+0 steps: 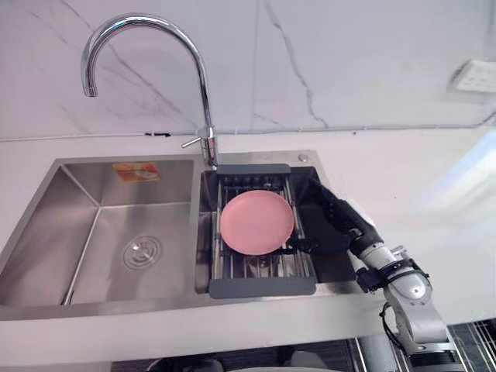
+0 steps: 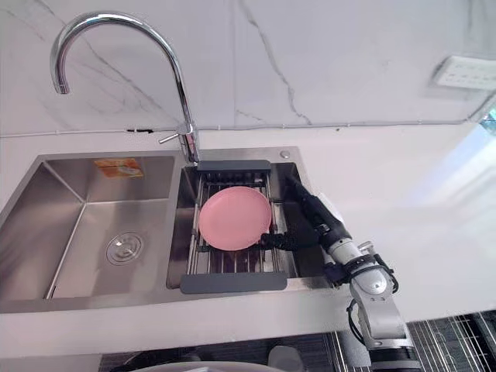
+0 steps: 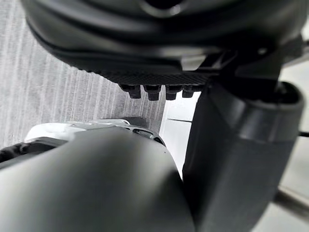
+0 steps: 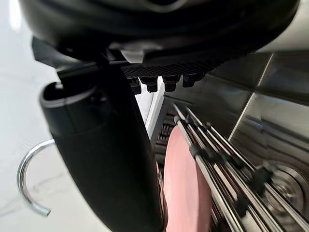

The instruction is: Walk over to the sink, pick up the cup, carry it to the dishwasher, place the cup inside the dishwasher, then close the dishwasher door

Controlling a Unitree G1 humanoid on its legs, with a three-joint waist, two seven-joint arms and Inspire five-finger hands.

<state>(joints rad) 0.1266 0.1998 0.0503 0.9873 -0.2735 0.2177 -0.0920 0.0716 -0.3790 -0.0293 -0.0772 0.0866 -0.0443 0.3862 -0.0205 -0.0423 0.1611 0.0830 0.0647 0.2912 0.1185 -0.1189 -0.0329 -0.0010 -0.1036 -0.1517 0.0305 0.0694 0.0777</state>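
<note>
Pink plate [image 1: 256, 221] on rack [image 1: 262, 287] in sink [image 1: 77, 178]; right hand [image 1: 342, 215] beside it, fingers [image 1: 324, 194] straight; left hand [image 3: 145, 29] relaxed.

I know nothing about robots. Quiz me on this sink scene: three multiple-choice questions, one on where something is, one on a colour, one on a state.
1. Where is the plate? A in the left basin; B on the rack, beside the right hand; C on the counter.
2. What colour is the plate? A pink; B blue; C white.
3. The tap is: A running; B off; C snapped off.
Answers: 1 B, it lies on the rack's bars; 2 A, it is plainly pink; 3 B, no water falls from the spout.
</note>
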